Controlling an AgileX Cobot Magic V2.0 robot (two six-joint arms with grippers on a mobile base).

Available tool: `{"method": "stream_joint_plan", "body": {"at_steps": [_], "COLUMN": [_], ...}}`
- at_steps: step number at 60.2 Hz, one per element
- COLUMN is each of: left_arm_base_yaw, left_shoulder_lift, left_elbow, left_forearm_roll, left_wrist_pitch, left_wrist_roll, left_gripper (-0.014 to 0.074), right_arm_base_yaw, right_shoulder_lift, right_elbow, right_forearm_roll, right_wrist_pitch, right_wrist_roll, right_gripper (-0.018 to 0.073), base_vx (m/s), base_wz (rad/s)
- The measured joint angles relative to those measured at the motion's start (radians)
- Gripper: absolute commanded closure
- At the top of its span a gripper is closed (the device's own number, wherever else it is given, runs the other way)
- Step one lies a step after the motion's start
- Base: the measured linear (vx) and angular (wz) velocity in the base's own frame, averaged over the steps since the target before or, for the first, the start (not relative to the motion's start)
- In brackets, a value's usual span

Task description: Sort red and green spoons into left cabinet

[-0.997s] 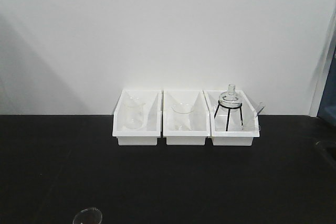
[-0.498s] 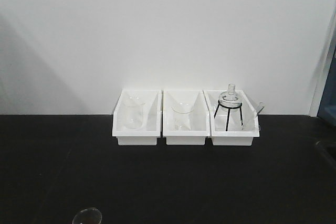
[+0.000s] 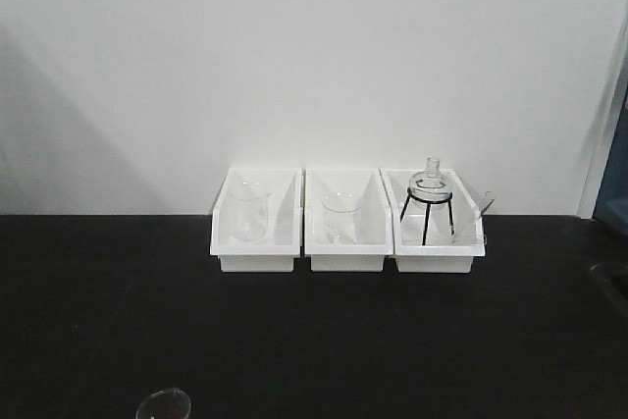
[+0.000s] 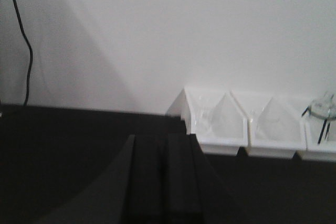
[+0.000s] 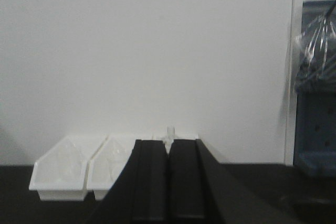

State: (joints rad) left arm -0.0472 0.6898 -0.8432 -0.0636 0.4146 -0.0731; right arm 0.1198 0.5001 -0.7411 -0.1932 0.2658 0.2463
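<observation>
No red or green spoon shows in any view, and no cabinet shows either. My left gripper (image 4: 164, 139) is shut and empty, low over the black table (image 3: 314, 340), with its tips pointing at the left white bin (image 4: 215, 141). My right gripper (image 5: 168, 144) is shut and empty, its black fingers (image 5: 150, 177) pressed together, pointing at the row of bins. Neither gripper appears in the front view.
Three white bins stand in a row against the white wall: the left bin (image 3: 255, 260) and the middle bin (image 3: 345, 260) each hold a glass beaker, and the right bin (image 3: 438, 260) holds a black tripod with a round flask. A glass dish (image 3: 163, 405) lies at the table's front edge. A blue rack (image 5: 315, 129) stands at the far right.
</observation>
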Motion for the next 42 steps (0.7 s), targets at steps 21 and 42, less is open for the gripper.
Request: {"method": "stream_joint_plan", "body": {"at_steps": [21, 42], "left_arm_base_yaw": [0.000, 0.000], "left_shoulder_lift": [0.294, 0.431], "left_elbow": [-0.049, -0.049], "left_forearm_roll": [-0.222, -0.824], "left_wrist_pitch": [0.112, 0.101], "left_wrist_roll": [0.442, 1.054], "left_gripper": [0.0562, 0.0231], "right_arm_base_yaw": [0.000, 0.000], "right_shoulder_lift": [0.220, 0.289], "right_elbow": [-0.029, -0.029], "right_forearm_roll": [0.021, 0.026], "right_wrist_pitch": [0.066, 0.066], "right_wrist_roll": [-0.010, -0.110], "right_gripper": [0.0518, 0.0106], "base_vx": [0.00, 0.00], "base_wz": [0.00, 0.00]}}
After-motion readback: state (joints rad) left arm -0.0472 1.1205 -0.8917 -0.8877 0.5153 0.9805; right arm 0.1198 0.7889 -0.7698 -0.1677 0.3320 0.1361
